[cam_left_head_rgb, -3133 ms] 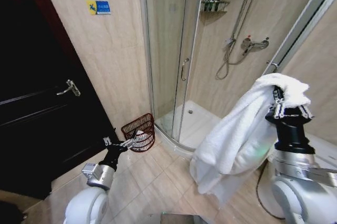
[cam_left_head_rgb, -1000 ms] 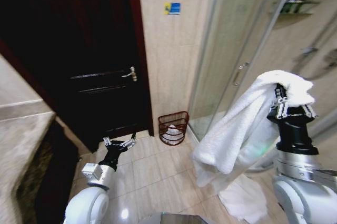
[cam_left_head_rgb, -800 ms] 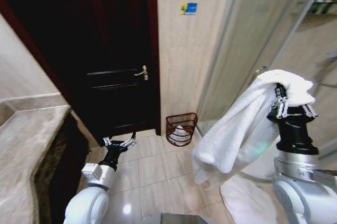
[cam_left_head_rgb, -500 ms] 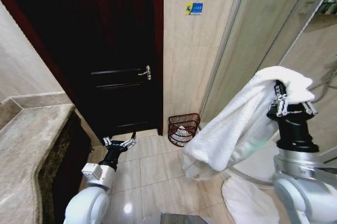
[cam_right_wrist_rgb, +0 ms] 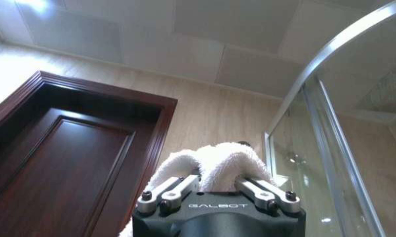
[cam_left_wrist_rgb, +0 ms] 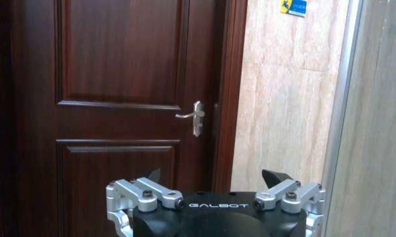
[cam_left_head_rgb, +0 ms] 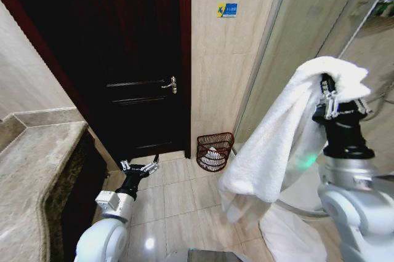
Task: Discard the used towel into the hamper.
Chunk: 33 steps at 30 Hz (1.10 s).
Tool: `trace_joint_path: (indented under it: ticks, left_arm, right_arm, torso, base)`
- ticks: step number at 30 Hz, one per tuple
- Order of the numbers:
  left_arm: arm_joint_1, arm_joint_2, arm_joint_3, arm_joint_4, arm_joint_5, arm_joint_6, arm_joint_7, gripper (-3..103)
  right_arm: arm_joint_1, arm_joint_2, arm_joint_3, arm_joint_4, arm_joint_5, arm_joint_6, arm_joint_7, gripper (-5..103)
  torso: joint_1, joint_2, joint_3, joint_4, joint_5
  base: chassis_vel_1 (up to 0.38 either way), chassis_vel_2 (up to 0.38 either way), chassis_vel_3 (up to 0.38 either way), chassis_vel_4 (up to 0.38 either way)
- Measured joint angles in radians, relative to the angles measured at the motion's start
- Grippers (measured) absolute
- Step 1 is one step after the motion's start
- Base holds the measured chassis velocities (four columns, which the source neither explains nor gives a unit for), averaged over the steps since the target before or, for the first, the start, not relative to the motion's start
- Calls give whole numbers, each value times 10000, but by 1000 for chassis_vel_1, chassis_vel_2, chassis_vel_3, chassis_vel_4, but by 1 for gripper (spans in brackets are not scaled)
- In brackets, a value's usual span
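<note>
White towel [cam_left_head_rgb: 280,139] pinched in right gripper [cam_left_head_rgb: 337,103] fingers, hamper [cam_left_head_rgb: 215,151] well below; left gripper [cam_left_head_rgb: 139,166] fingers spread.

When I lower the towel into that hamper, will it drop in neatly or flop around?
Probably flop: the towel hangs limp in long folds from the right gripper, clamped at one bunch. It looks bulky against the small hamper, which already holds something white, so part may drape over the rim. The light wire hamper might tip.

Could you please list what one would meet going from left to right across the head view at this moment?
Stone counter → left gripper → door handle → hamper → towel → right gripper, holding the towel up.
</note>
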Motion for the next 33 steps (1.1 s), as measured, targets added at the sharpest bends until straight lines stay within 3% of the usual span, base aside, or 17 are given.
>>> trace_joint_path:
  ticks: [10, 17, 33]
  left_arm:
    - [0, 0, 0, 0, 0, 0, 0, 100]
    - [0, 0, 0, 0, 0, 0, 0, 100]
    - [0, 0, -1, 0, 0, 0, 0, 100]
  right_arm:
    - [1250, -246, -499, -854, 93, 91, -176, 8]
    - [2583, -582, -1414, -2078, 241, 667, -617, 8]
    - [4072, 35, -2702, -2974, -48, 918, -738, 8]
  torso:
    - [0, 0, 0, -2, -1]
    - [1, 0, 1, 1, 1]
    - [0, 0, 0, 0, -2]
  base:
    - [0, 0, 0, 0]
    - [0, 0, 0, 0]
    - [7, 6, 6, 4]
